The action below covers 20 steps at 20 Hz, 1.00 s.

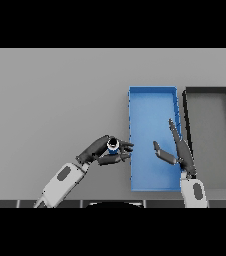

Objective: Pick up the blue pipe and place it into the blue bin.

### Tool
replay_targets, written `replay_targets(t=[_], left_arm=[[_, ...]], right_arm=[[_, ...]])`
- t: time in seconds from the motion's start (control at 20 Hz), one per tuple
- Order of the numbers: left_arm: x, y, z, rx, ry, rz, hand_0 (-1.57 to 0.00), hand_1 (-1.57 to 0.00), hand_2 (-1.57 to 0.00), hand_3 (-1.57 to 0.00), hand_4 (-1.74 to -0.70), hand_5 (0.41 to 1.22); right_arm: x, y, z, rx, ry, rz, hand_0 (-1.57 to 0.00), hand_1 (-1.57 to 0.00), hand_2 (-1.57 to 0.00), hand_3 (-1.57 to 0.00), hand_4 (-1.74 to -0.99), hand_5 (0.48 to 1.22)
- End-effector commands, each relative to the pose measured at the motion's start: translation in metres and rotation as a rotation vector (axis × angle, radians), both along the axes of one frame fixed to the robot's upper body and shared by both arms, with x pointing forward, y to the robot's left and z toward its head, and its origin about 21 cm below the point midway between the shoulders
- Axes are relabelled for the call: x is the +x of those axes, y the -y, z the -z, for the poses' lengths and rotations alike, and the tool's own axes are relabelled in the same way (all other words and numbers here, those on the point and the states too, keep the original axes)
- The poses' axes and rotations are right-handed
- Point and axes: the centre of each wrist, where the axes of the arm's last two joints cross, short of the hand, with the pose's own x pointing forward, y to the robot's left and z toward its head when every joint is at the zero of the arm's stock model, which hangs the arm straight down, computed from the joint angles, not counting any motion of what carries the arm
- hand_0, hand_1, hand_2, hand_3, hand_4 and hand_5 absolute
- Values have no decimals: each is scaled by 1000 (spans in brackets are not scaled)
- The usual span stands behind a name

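Note:
A short blue pipe [113, 145] with a pale rim is seen end-on, held upright in my left hand [101, 151], whose fingers and thumb curl round it. The hand hovers just left of the blue bin's [152, 97] left wall, its fingertips reaching over that wall. My right hand [179, 151] hangs over the bin's right half with straight fingers pointing away from me and the thumb spread to the left. It holds nothing.
A black bin [207, 90] with a grey floor stands right beside the blue bin on its right. The grey table [50, 95] stretches wide to the left and behind the bins.

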Motion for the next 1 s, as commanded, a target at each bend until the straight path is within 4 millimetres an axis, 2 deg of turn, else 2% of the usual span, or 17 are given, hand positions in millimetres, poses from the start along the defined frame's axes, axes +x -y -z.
replay_targets(t=[0.0, 0.3, 0.5, 0.55, 0.65, 0.75, 0.95], left_arm=[[0, 0, -2, 10, 0, -4, -1564, -1565, -1565, -1443, -1727, 1219], [-2, 3, 0, 60, -23, -11, -1569, -1569, -1570, -1442, -1730, 1219], [3, 0, 1, 55, -23, -5, -1570, -1570, -1570, -1440, -1730, 1220], [-1, 0, -1, 39, -16, 1, -1570, -1570, -1571, -1440, -1730, 1220], [-1, 1, -2, 34, -13, 3, -1571, -1571, -1571, -1441, -1731, 1221], [0, -3, -2, 37, -16, 8, -1571, -1571, -1571, -1442, -1731, 1221], [-4, 0, -2, 42, 1, 13, -1571, -1571, -1571, -1444, -1731, 1221]], right_arm=[[-3, 2, 1, 9, 8, -1, 1, 1, 1, 1, -1273, 688], [18, 2, -2, 11, -16, -75, 1, 1, 1, 1, -1255, 688], [20, 6, -3, 31, 6, -110, 1, 1, 1, 1, -1213, 684], [21, 7, -5, 89, 28, -144, 1, 1, 1, 1, -1215, 669], [28, 10, -22, 194, 46, -249, 1, 1, 1, 1, -1231, 620], [32, 11, -49, 252, 41, -345, 1, 1, 1, 1, -1254, 554], [39, 3, -91, 281, 8, -596, 1, 1, 1, 1, -1326, 507]])
